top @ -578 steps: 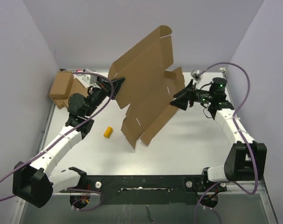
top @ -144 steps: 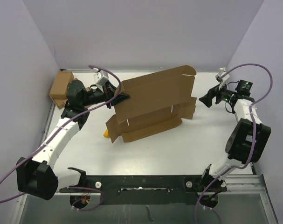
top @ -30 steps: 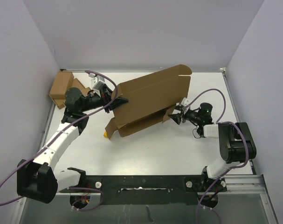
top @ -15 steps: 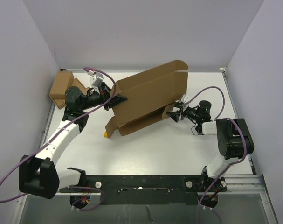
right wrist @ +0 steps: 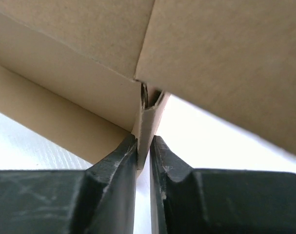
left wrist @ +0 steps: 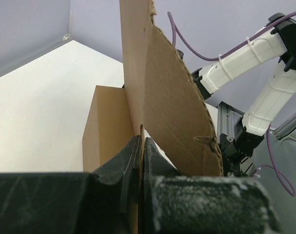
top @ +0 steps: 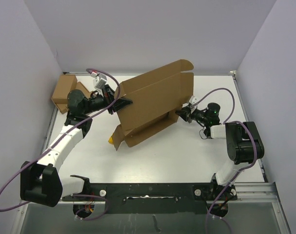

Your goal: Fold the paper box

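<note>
- Paper box sits mid-frame in the top view; we see it half folded, with the big panel tilted up and the lower edge on the table.
- Left gripper is at the box's left edge; in the left wrist view we see its fingers clamped together on the thin cardboard edge.
- Right gripper is at the box's right side; in the right wrist view we see its fingers pinching a small flap at a fold corner.
- Yellow cylinder lies just beside the box's lower left corner.
- Smaller brown boxes sit at the upper left, apart from the big sheet.
</note>
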Controlling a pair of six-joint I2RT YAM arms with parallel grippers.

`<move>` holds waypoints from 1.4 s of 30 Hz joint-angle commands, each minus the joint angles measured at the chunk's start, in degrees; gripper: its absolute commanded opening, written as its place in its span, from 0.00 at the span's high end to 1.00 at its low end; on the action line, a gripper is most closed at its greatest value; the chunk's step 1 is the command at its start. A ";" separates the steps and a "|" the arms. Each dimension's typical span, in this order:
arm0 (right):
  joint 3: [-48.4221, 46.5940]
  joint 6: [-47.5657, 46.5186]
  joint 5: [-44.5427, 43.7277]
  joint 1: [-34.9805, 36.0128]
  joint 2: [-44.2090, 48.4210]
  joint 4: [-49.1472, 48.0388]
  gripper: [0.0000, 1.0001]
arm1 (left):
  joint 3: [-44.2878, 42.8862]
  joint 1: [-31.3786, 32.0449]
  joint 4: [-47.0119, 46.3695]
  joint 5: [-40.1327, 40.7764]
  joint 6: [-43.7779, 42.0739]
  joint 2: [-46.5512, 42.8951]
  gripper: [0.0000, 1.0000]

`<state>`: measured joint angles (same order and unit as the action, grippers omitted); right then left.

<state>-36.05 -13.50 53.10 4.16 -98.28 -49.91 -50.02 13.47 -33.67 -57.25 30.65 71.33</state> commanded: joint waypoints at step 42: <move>-42.46 -20.61 -26.66 3.39 -5.45 99.39 0.89 | 13.81 9.47 3.13 43.46 11.18 -1.16 1.00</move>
<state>-76.77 -34.52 27.90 5.76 -102.10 49.45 -35.99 22.57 -28.99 -18.15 43.03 68.45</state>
